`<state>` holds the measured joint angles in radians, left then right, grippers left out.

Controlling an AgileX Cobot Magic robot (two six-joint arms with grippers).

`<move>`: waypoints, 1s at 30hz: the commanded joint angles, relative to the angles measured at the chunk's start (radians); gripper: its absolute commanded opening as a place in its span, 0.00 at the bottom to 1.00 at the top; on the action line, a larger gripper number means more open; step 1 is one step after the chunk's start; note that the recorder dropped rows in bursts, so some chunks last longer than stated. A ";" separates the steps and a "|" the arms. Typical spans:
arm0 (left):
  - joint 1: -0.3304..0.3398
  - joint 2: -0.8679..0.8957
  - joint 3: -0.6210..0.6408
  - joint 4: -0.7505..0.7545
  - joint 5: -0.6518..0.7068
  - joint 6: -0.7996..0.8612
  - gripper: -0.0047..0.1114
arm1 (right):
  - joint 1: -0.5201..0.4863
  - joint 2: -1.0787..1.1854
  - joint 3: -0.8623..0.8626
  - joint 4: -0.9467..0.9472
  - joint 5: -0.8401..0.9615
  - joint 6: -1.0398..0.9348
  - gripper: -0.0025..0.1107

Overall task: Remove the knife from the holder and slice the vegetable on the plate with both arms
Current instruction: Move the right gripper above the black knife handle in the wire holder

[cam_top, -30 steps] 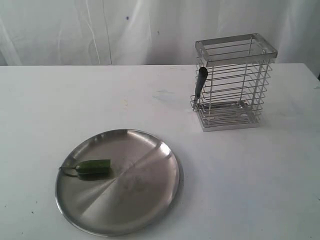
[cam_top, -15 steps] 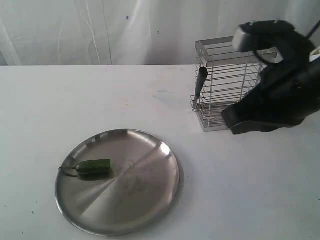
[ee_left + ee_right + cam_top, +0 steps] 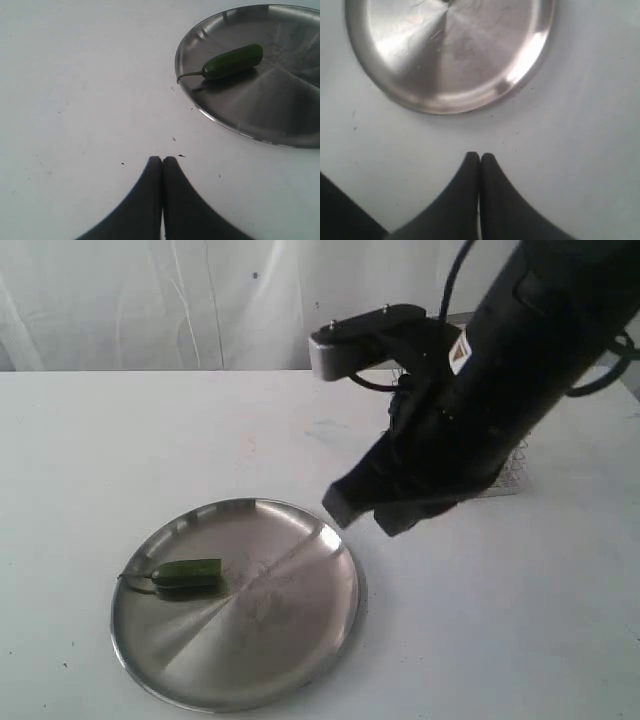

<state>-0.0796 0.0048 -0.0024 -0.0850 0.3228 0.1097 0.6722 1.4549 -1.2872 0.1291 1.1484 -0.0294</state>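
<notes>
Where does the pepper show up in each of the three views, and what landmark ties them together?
Exterior: the pepper lies on the left part of the plate, stem pointing left.
Left wrist: upper right, on the plate near its rim, stem reaching over the rim.
Right wrist: the pepper cannot be made out; only a dark speck at the top edge.
Shared landmark: the plate, seen in all three views.

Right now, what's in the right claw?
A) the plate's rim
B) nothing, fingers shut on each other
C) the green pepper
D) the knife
B: in the right wrist view the right claw has its two dark fingers pressed tip to tip with nothing between them, over bare table beside the plate; the pepper lies on the plate, untouched.
</notes>
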 commanded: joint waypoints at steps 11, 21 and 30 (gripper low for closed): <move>-0.001 -0.005 0.002 -0.007 0.011 -0.001 0.04 | 0.000 0.313 -0.436 -0.323 0.046 0.322 0.04; -0.001 -0.005 0.002 -0.007 0.011 -0.001 0.04 | -0.122 0.319 -0.535 -0.287 0.073 0.355 0.45; -0.001 -0.005 0.002 -0.007 0.011 -0.001 0.04 | -0.173 0.354 -0.506 -0.278 0.073 0.381 0.45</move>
<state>-0.0796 0.0048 -0.0024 -0.0850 0.3228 0.1097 0.5086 1.7916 -1.8045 -0.1636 1.2189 0.3525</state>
